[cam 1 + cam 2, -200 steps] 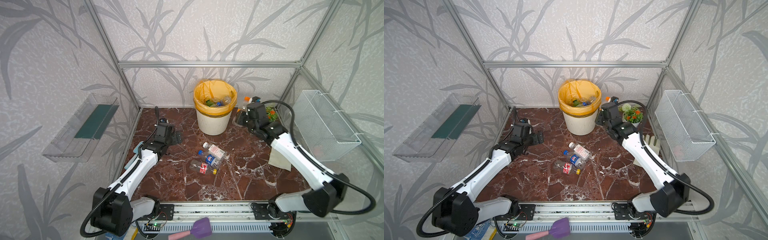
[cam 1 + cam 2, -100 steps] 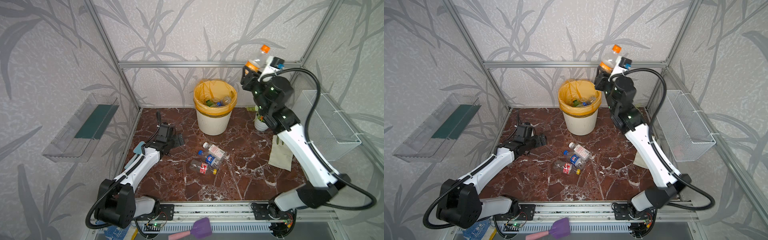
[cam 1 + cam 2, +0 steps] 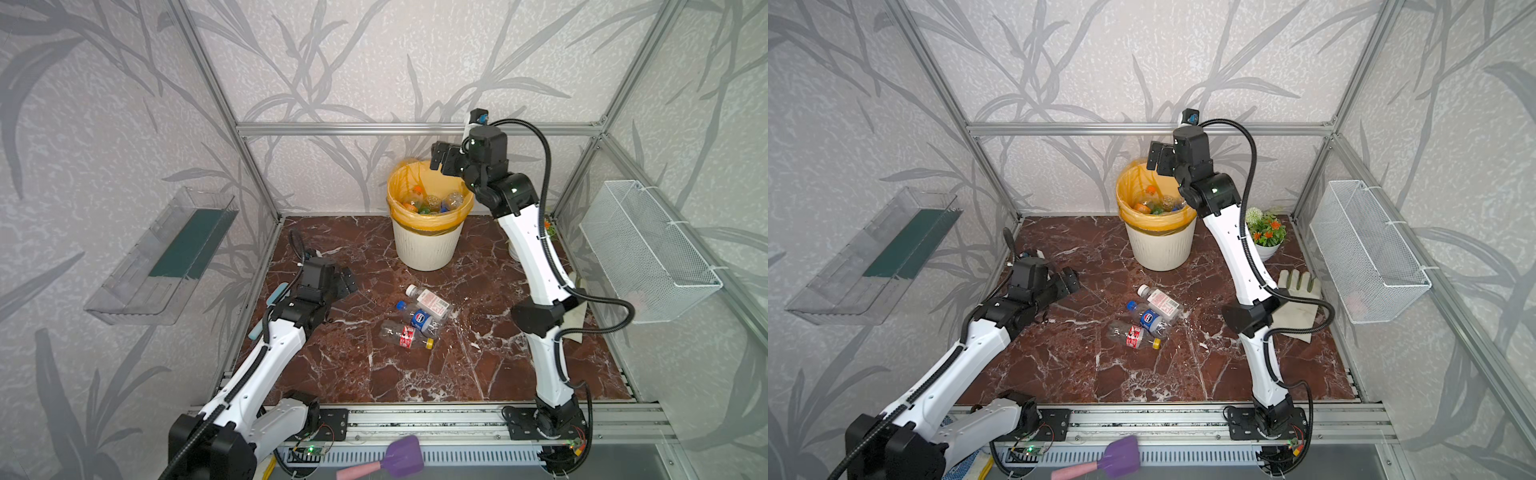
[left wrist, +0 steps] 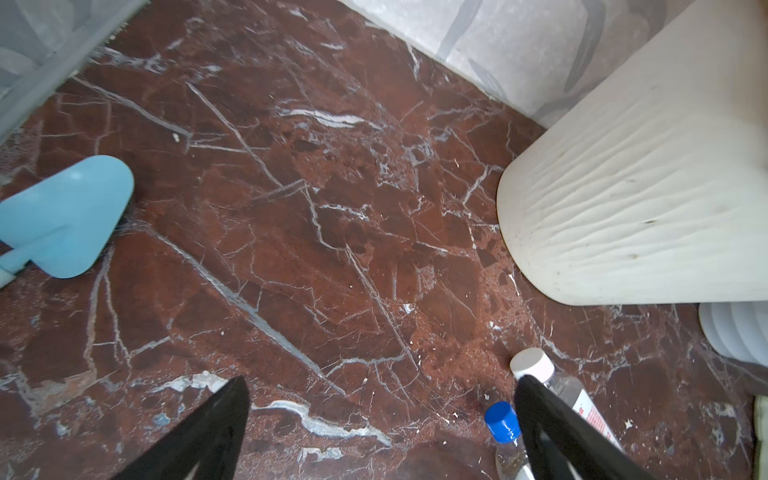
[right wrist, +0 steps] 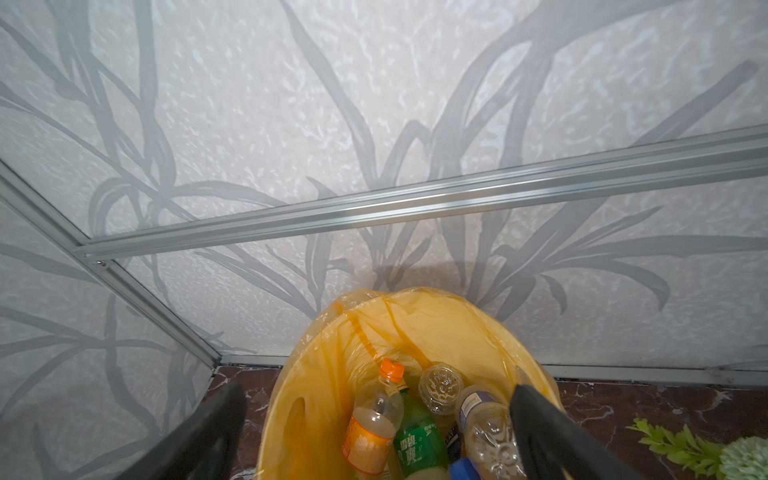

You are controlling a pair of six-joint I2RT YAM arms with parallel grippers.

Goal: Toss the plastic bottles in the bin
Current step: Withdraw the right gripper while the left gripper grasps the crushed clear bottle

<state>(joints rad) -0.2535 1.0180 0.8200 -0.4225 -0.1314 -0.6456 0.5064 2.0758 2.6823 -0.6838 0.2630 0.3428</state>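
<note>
The bin (image 3: 428, 249) (image 3: 1160, 249), cream and ribbed with an orange liner, stands at the back of the marble floor. Several plastic bottles lie inside it, among them an orange-capped one (image 5: 374, 428) and a green one (image 5: 417, 444). My right gripper (image 3: 442, 160) (image 5: 378, 390) hangs open and empty above the bin's rim. Three bottles lie together mid-floor: white-capped (image 3: 430, 300), blue-capped (image 3: 419, 318) and yellow-capped (image 3: 405, 336). Low over the floor to their left, my left gripper (image 3: 345, 282) (image 4: 382, 382) is open and empty, with the white cap (image 4: 534, 365) beside one finger.
A potted plant (image 3: 1266, 237) and a pale glove (image 3: 1296, 299) sit right of the right arm. A wire basket (image 3: 1370, 253) hangs on the right wall, a clear shelf (image 3: 872, 257) on the left. A blue spatula (image 4: 66, 216) lies by the left arm.
The right gripper rose from beside the plant with the orange-capped bottle, swung over the bin and opened; the bottle now lies inside. The left gripper shifted slightly away from the floor bottles.
</note>
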